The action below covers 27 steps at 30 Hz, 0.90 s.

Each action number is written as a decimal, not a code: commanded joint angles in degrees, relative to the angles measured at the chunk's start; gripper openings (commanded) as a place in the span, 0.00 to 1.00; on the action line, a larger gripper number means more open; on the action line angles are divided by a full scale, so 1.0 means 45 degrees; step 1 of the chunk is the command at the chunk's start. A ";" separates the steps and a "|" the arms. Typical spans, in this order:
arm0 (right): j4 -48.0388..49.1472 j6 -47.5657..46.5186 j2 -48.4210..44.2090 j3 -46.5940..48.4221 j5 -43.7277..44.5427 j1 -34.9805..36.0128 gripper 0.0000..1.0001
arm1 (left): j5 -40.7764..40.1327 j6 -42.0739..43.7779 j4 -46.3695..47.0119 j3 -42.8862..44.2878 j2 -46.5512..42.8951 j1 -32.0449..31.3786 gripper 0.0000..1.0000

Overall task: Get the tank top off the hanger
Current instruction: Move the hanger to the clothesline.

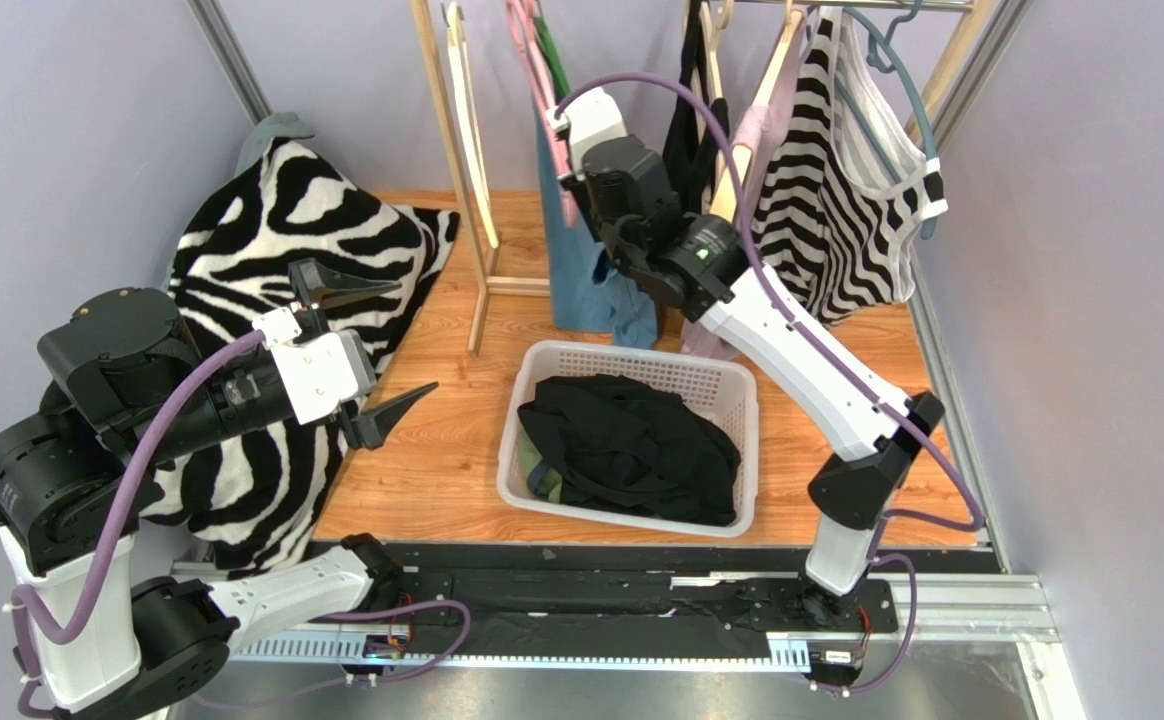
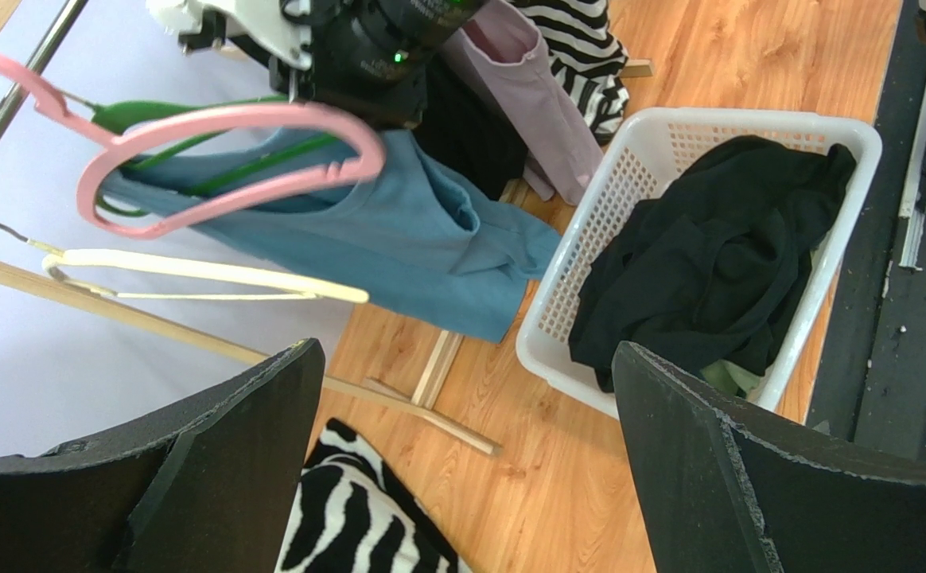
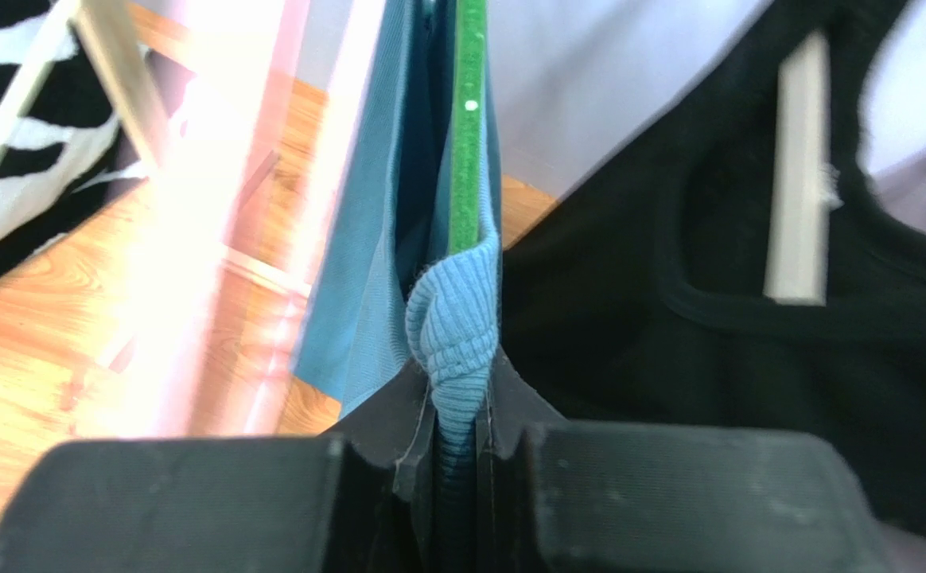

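Observation:
A blue ribbed tank top (image 1: 591, 278) (image 2: 408, 239) hangs on a green hanger (image 3: 469, 119) (image 2: 193, 179) from the wooden rack. My right gripper (image 1: 570, 192) (image 3: 456, 400) is shut on the tank top's strap (image 3: 454, 322) where it loops over the end of the green hanger arm. My left gripper (image 1: 378, 348) (image 2: 468, 394) is open and holds nothing. It hovers over the wood floor at the left, beside the zebra-print cushion (image 1: 295, 255) and well apart from the tank top.
A white laundry basket (image 1: 543, 368) (image 2: 552, 310) with black clothes stands below the rack. Pink (image 2: 217, 131) and cream (image 2: 193, 272) hangers hang beside the tank top. A black top (image 3: 731, 334), a lilac garment (image 2: 528, 84) and a zebra-striped top (image 1: 844, 195) hang to the right.

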 commanded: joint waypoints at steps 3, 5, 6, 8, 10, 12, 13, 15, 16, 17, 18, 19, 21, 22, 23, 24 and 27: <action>0.0845 -0.0828 0.1091 0.2153 0.0554 0.0781 0.00 | 0.0204 -0.0119 0.0032 0.0152 0.0040 0.0120 0.99; 0.0650 -0.0749 0.1287 0.2699 0.0554 0.0781 0.00 | 0.0223 -0.0119 0.0032 0.0152 0.0020 0.0120 0.99; 0.0572 -0.0749 0.1346 0.2741 0.0671 0.0781 0.00 | 0.0204 -0.0119 0.0032 0.0133 -0.0019 0.0140 0.99; 0.0591 -0.0749 0.1289 0.2703 0.0846 0.0742 0.00 | 0.0223 -0.0119 0.0032 0.0113 -0.0077 0.0140 0.99; 0.0591 -0.0439 0.1017 0.2469 0.1023 0.0606 0.00 | 0.0204 -0.0119 0.0032 0.0016 -0.0136 0.0140 0.99; 0.0551 -0.0048 0.0685 0.2041 0.0984 0.0294 0.00 | 0.0165 -0.0119 0.0032 -0.0004 -0.0136 0.0159 0.99; 0.0571 0.0418 0.0373 0.1864 0.0984 0.0022 0.00 | 0.0184 -0.0119 0.0032 -0.0023 -0.0155 0.0140 0.99; 0.0571 0.0870 -0.0096 0.1416 0.0789 -0.0253 0.00 | 0.0204 -0.0139 0.0032 0.0015 -0.0156 0.0140 0.99; 0.0610 0.1355 -0.0524 0.1027 0.0712 -0.0544 0.00 | 0.0223 -0.0139 0.0052 0.0016 -0.0156 0.0159 0.99; 0.0591 0.1592 -0.0721 0.0810 0.0595 -0.0682 0.00 | 0.0204 -0.0139 0.0032 0.0016 -0.0156 0.0140 0.99; 0.0610 0.1672 -0.0897 0.0614 0.0497 -0.0838 0.00 | 0.0243 -0.0139 0.0013 -0.0004 -0.0175 0.0159 0.99; 0.0591 0.2137 -0.1093 0.0264 0.0438 -0.1111 0.00 | 0.0224 -0.0139 0.0032 -0.0004 -0.0156 0.0159 0.99; 0.0591 0.2726 -0.1581 0.0008 0.0029 -0.1347 0.00 | 0.0224 -0.0139 0.0032 0.0015 -0.0194 0.0159 0.99; 0.0610 0.2844 -0.1699 -0.0109 -0.0147 -0.1502 0.00 | 0.0243 -0.0139 0.0013 0.0035 -0.0175 0.0179 0.99; 0.0649 0.2922 -0.1835 -0.0265 -0.0265 -0.1523 0.00 | 0.0243 -0.0139 0.0013 0.0016 -0.0175 0.0179 0.99; 0.0610 0.2904 -0.1856 -0.0286 -0.0227 -0.1543 0.00 | 0.0282 -0.0139 0.0032 0.0035 -0.0175 0.0198 0.99; 0.0610 0.2884 -0.2031 -0.0481 -0.0266 -0.1582 0.00 | 0.0340 -0.0177 0.0013 0.0054 -0.0175 0.0218 0.99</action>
